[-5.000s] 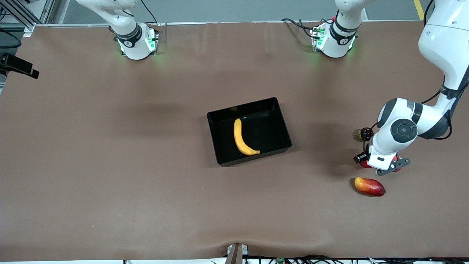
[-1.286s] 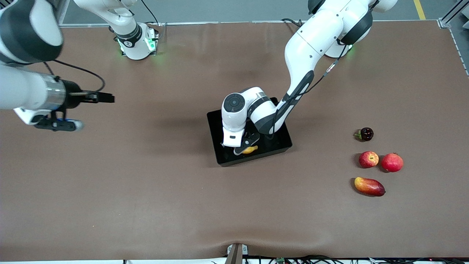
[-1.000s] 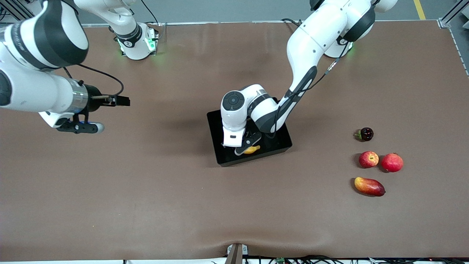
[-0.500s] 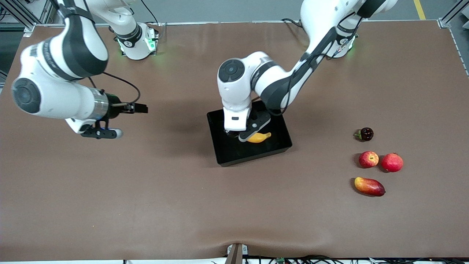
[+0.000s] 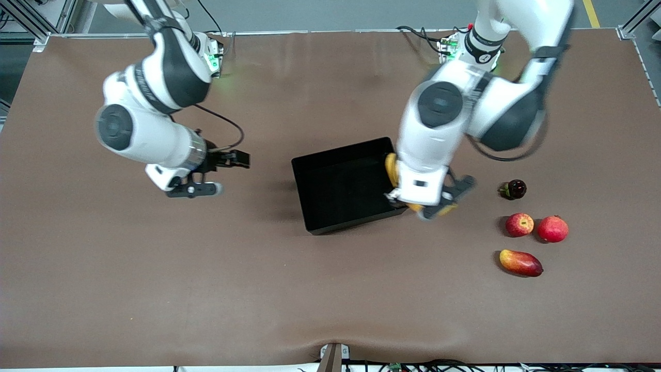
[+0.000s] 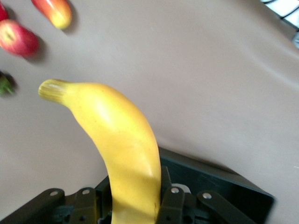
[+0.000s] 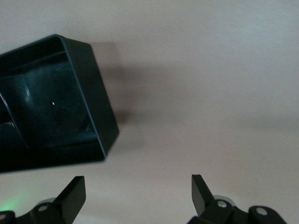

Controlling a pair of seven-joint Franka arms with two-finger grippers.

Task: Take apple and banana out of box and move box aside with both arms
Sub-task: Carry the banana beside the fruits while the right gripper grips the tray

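My left gripper (image 5: 431, 204) is shut on the yellow banana (image 5: 391, 168) and holds it in the air over the black box's wall at the left arm's end. In the left wrist view the banana (image 6: 117, 149) stands up between my fingers (image 6: 174, 205). The black box (image 5: 351, 183) sits at mid-table with no fruit in it. The red apple (image 5: 519, 225) lies on the table toward the left arm's end. My right gripper (image 5: 193, 189) is open and empty over bare table beside the box, toward the right arm's end. The right wrist view shows the box (image 7: 51, 102).
A red pomegranate (image 5: 552, 229) lies beside the apple. A red-and-orange mango (image 5: 520, 262) lies nearer the front camera than the apple. A small dark fruit (image 5: 515, 189) lies farther from the camera than the apple. The table is covered in brown cloth.
My left gripper closed on the banana in the box, lifted it out and carried it toward the left arm's end. My right arm swung in toward the box.
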